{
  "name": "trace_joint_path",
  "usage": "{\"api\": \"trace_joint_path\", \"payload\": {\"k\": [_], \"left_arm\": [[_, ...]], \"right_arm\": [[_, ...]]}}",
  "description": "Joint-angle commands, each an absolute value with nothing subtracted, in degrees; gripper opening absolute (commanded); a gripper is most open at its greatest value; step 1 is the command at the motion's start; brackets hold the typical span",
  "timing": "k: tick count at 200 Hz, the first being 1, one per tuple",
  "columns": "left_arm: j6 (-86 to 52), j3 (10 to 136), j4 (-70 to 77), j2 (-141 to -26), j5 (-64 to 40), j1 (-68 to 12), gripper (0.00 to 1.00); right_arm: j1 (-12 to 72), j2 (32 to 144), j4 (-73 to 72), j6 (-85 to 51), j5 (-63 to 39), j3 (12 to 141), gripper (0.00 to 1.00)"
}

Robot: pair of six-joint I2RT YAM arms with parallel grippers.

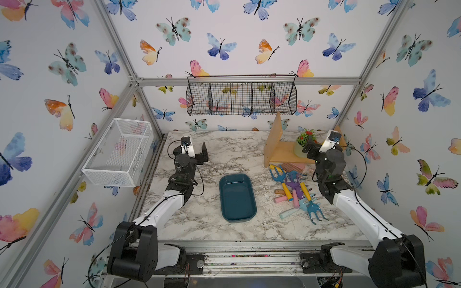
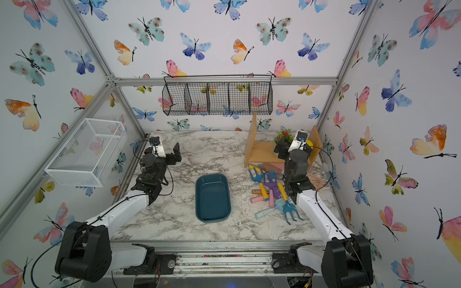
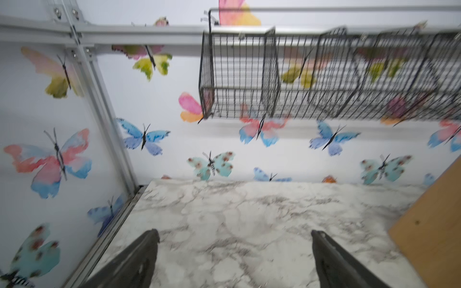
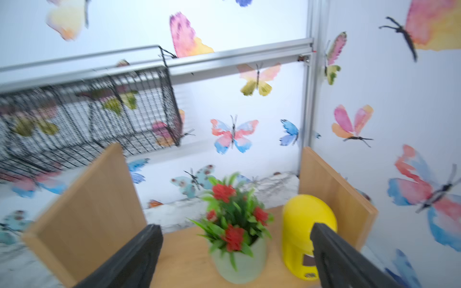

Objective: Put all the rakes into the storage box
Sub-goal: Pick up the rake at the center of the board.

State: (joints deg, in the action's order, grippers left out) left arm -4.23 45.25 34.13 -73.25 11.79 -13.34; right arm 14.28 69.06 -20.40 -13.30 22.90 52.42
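Both the left gripper (image 3: 234,235) and right gripper (image 4: 236,227) are held wide and empty, ready for the toy garden tools (image 1: 290,183).

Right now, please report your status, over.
Left tool open, right tool open. Rake lying in toy pile, toys crossing it. Storage box empty.

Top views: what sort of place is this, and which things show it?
Probably a robot test cell dressed as a play corner: aluminium frame with butterfly wallpaper, robot arms, toy garden tools beside a teal storage box.
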Motion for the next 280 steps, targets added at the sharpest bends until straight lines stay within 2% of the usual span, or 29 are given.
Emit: {"api": "trace_joint_path", "payload": {"k": [1, 8, 15, 23, 31, 43, 59, 73, 91, 105, 121, 136, 161, 185, 258, 280], "left_arm": [[-27.5, 50.4, 25.8, -71.6, 14.9, -13.1, 0.98], [-35.5, 51.0, 22.4, -72.0, 14.6, -12.4, 0.98], [-40.0, 51.0, 21.6, -73.0, 11.5, -11.2, 0.98], [-38.9, 50.6, 23.6, -74.5, 3.8, -9.7, 0.99], [-36.5, 51.0, 23.2, -76.1, -0.3, -9.4, 0.98], [-33.8, 54.3, 16.0, -78.5, -1.3, -11.1, 0.99], [-28.6, 56.7, 9.2, -80.3, 3.7, -15.9, 0.99], [-21.9, 55.9, 8.4, -80.5, 13.4, -22.8, 0.99], [-14.4, 56.4, 5.9, -82.1, 24.5, -32.1, 0.98], [-16.4, 59.1, 0.0, -84.8, 34.2, -37.3, 0.98], [-23.5, 64.5, -10.9, -89.1, 37.6, -38.7, 0.98], [-25.1, 70.1, -17.7, -93.2, 35.6, -38.6, 0.98], [-20.4, 74.5, -19.0, -96.0, 26.9, -38.5, 0.99], [-19.8, 70.6, -12.7, -93.1, 16.8, -38.4, 0.99], [-23.6, 59.9, -0.2, -84.5, 0.6, -31.1, 0.99], [-24.6, 58.7, 1.2, -83.7, -1.2, -29.9, 0.99]], "right_arm": [[14.2, 70.7, 2.2, -34.6, 26.1, 56.8, 0.99], [13.8, 70.9, 6.0, -40.4, 23.1, 57.3, 1.00], [13.0, 70.9, 1.0, -38.4, 14.4, 55.7, 1.00], [13.2, 70.9, -2.0, -35.3, 7.6, 55.1, 0.99], [15.3, 70.9, -1.2, -34.7, 8.5, 55.8, 0.99], [17.5, 70.0, -2.3, -33.3, 11.5, 55.1, 0.98], [19.0, 68.7, -3.2, -29.4, 13.9, 54.1, 0.96], [19.2, 70.4, 2.9, -25.6, 13.6, 56.7, 0.94], [20.1, 75.0, 13.5, -23.7, 15.2, 61.0, 0.78], [20.7, 78.1, 19.0, -24.2, 15.0, 62.2, 0.69], [21.7, 80.1, 21.1, -25.5, 14.4, 60.9, 0.68], [22.5, 80.6, 21.4, -26.6, 12.5, 59.8, 0.69], [23.4, 80.9, 22.0, -26.6, 9.4, 58.6, 0.73], [24.0, 83.3, 25.1, -25.8, 5.6, 58.4, 0.73], [26.1, 88.8, 26.5, -24.7, 3.2, 55.4, 0.67], [26.2, 90.3, 26.3, -24.7, 3.9, 55.3, 0.65]]}}
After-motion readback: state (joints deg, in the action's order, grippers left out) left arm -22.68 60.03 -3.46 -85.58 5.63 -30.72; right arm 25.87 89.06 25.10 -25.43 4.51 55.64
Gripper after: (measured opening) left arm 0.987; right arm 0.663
